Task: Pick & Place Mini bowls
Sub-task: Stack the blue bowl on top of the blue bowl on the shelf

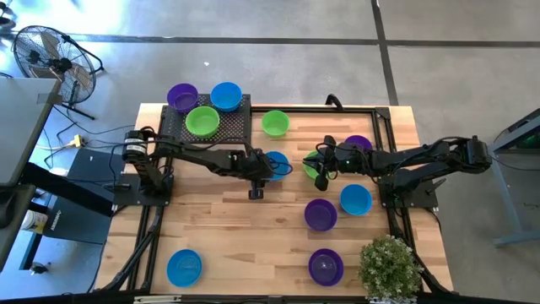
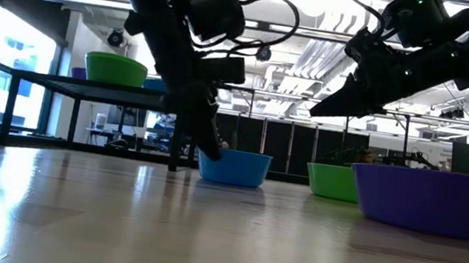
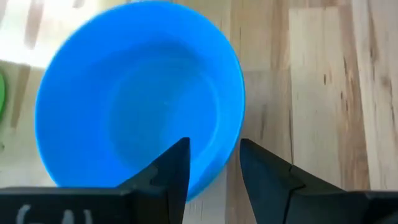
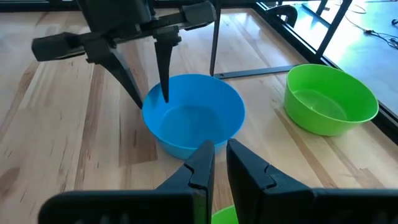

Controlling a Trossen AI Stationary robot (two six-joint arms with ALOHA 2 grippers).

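A blue mini bowl (image 1: 277,165) (image 3: 137,93) (image 4: 193,121) rests on its base at the middle of the wooden table. My left gripper (image 1: 268,167) (image 3: 214,149) is open and slants down at the bowl's near-left rim, one finger inside and one outside. My right gripper (image 1: 317,165) (image 4: 219,152) hangs in the air just right of the blue bowl, its fingers almost together with nothing between them. A green mini bowl (image 1: 310,167) sits on the table under it, mostly hidden. My left gripper straddles the blue bowl's wall (image 3: 217,155), one finger (image 4: 165,87) inside the hollow and one (image 4: 127,81) outside, coming slanting down from the table's left. Whether either finger touches the wall, I cannot tell. The bowl stands upright on the table.
A black mesh rack (image 1: 232,128) at the far left carries a purple, a blue and a green bowl. Other bowls stand on the table: green (image 1: 276,124), purple (image 1: 359,143), blue (image 1: 355,199), purple (image 1: 321,214), purple (image 1: 326,266), blue (image 1: 184,267). A potted plant (image 1: 390,266) stands near right.
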